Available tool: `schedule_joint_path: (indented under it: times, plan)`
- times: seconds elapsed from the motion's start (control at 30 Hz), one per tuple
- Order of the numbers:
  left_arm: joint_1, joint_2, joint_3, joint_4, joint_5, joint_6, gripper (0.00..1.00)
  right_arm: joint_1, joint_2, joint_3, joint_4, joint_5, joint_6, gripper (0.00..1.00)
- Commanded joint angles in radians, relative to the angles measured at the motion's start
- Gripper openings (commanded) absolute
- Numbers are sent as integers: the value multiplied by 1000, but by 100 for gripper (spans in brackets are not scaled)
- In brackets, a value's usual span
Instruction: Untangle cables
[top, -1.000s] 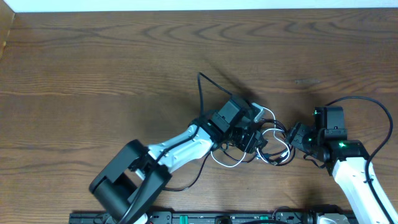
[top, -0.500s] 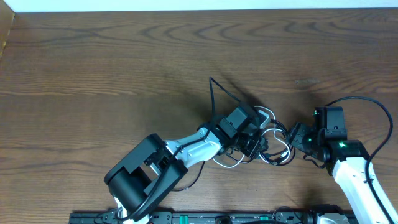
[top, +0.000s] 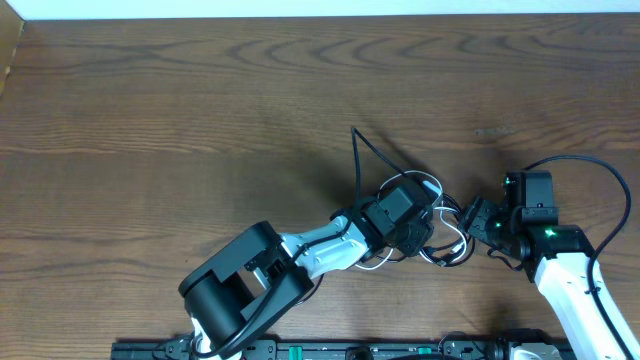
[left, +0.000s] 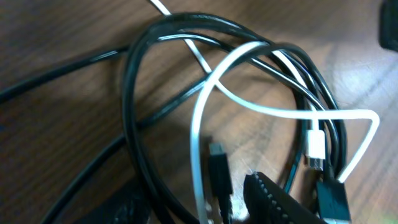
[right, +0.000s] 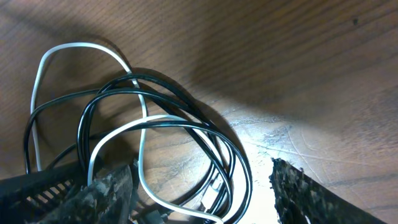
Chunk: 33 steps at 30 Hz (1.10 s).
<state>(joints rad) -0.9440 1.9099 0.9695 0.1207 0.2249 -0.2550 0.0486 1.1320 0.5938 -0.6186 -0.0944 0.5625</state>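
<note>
Left arm (top: 300, 250): white shell with black joints, reaching from the near edge up and right to the tangle.
Right arm (top: 570, 275): white shell and a black wrist block with a green light. A thicker black hose (top: 600, 165) arcs over it.
Left gripper (top: 420, 230): sits right over the knot. Its wrist view shows one ribbed black finger (left: 273, 198) at the lower edge and a second, dimmer one at the lower left; the jaws are open, but I cannot tell just how far or whether they are moving.
Right gripper (right: 202, 193): jaws spread wide and pinching nothing. The rough, speckled dark fingers (right: 109, 190) stand at either side, with the loops lying between them.
Black cable (left: 186, 22): thin, glossy, round cord, coiled in several overlapping oval loops on the worktop between the two grippers.
White cable (left: 261, 111): thin, matte cord threaded through the black loops, with smooth curves and one sharp bend at the right of the left wrist view.
Plugs: a small rectangular white plug (left: 316, 146) lies against the black loops. A slim black plug (left: 217, 171) lies just beside the white cord.
Worktop (top: 200, 100): dark brown wood with wavy grain. A pale sheen lies beside the coils in the right wrist view.
Far edge: a white strip (top: 300, 8) borders the wood.
</note>
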Motion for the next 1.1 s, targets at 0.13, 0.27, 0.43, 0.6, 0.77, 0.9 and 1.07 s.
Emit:
schedule_joint_path:
  times: [0.13,0.27,0.43,0.6,0.77,0.9,1.07]
  plan:
    - [16,27,3,-9,-58,-12,8,-7,-8,1,-13,-6,-3,68]
    - [20,-4,3,-30,-58,-12,8,-7,-8,1,-20,-6,-3,70]
    - [21,-124,3,-95,-57,-12,8,-5,-8,1,-18,-46,-70,70]
    - [21,-336,3,-181,-57,-12,7,12,-8,1,-12,-108,-184,71]
    - [23,-470,3,-217,-58,-12,8,28,-8,1,8,-177,-235,72]
    - [23,-520,3,-238,-45,-13,8,37,-8,1,34,-204,-246,72]
    - [23,-532,3,-262,10,-11,8,39,-8,0,63,-174,-246,68]
